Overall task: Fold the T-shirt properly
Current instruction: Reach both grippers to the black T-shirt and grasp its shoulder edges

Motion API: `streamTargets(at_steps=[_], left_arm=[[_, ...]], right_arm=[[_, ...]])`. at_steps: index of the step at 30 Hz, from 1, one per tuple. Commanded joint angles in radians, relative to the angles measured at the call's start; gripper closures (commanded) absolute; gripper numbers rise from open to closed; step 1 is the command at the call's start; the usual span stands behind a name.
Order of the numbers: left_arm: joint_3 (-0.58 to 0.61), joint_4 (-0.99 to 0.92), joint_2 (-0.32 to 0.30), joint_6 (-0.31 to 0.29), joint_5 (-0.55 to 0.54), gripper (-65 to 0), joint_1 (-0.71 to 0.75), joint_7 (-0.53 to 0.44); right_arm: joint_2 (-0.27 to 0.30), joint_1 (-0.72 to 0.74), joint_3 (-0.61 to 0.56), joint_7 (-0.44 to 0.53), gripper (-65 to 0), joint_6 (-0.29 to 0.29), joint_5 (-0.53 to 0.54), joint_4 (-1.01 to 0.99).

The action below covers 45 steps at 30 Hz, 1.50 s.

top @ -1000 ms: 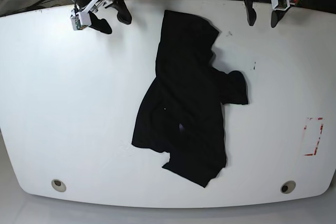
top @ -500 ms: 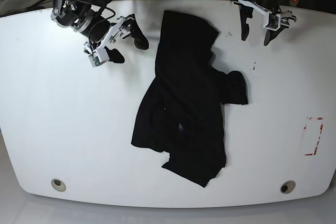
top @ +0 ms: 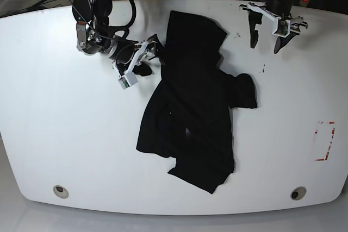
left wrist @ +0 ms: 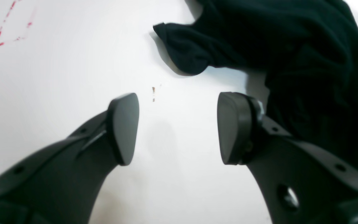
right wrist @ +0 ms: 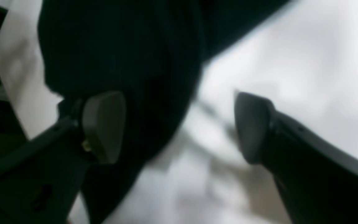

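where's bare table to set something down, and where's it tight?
Free: the table left of the T-shirt; the strip between shirt and red marks; the front edge between the two holes. Tight: far edge, where the right gripper nears the shirt and the left gripper hovers.

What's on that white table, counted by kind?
T-shirt, black, crumpled: 1
Red marked rectangle: 1
Round holes near the table's front edge: 2
Total: 4

Black arms with white brackets, looping black cables, and dark rounded pincer pads (left wrist: 123, 127).
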Motion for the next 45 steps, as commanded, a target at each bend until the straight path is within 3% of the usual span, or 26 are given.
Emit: streamTargets(at_steps=[1,3,5,7,12,14,18,22,31,35,41,45], left_arm=[[-0.003,0.015,-0.003,0.004,-0.008,-36.8,0.006,-0.024],[-0.001,0.015,-0.003,0.005,-0.006,-36.8,0.008,-0.024],[0.000,0.015,-0.003,0.005,-0.006,-36.8,0.009,-0.024],[-0.001,0.015,-0.003,0.005,-0.006,-36.8,0.009,-0.024],[-0.006,0.015,-0.003,0.007,-0.006,-36.7,0.004,-0.024],[-0.004,0.015,-0.003,0.007,-0.006,-36.7,0.003,-0.023],[0.000,0.015,-0.003,0.007,-0.006,-36.7,-0.020,-0.019],[0.003,0.013,-0.003,0.007,-0.006,-36.7,-0.055,0.059],[0.015,0.015,0.001,0.008,-0.010,-36.7,-0.204,0.286],[0.011,0.013,0.051,0.008,-0.006,-36.8,-0.279,0.336],[0.032,-0.057,0.082,0.004,-0.011,-36.8,-0.408,0.432],[0.057,-0.154,0.099,0.004,-0.010,-36.8,-0.465,0.444]], right_arm=[[-0.034,0.026,-0.026,0.008,-53.1,-0.002,-0.053,-0.042],[-0.063,0.044,-0.028,0.018,-52.5,-0.002,-0.099,-0.079],[-0.095,0.059,-0.030,0.033,-46.3,-0.002,-0.153,-0.108],[-0.112,0.063,-0.030,0.041,-36.9,0.000,-0.187,-0.110],[-0.121,0.058,-0.031,0.028,-6.7,-0.003,-0.211,-0.006],[-0.118,0.056,-0.030,-0.018,-1.0,-0.003,-0.213,0.060],[-0.108,0.056,-0.025,-0.123,0.0,-0.003,-0.213,0.183],[-0.062,0.053,-0.028,-0.177,0.0,-0.003,-0.213,0.320],[0.057,0.090,-0.026,-0.177,0.0,0.006,-0.204,0.525],[0.118,0.141,-0.023,-0.177,0.0,0.007,-0.202,0.525],[0.135,0.167,-0.023,-0.176,0.0,0.007,-0.184,0.525],[0.136,0.159,-0.022,-0.176,0.0,0.007,-0.159,0.525]])
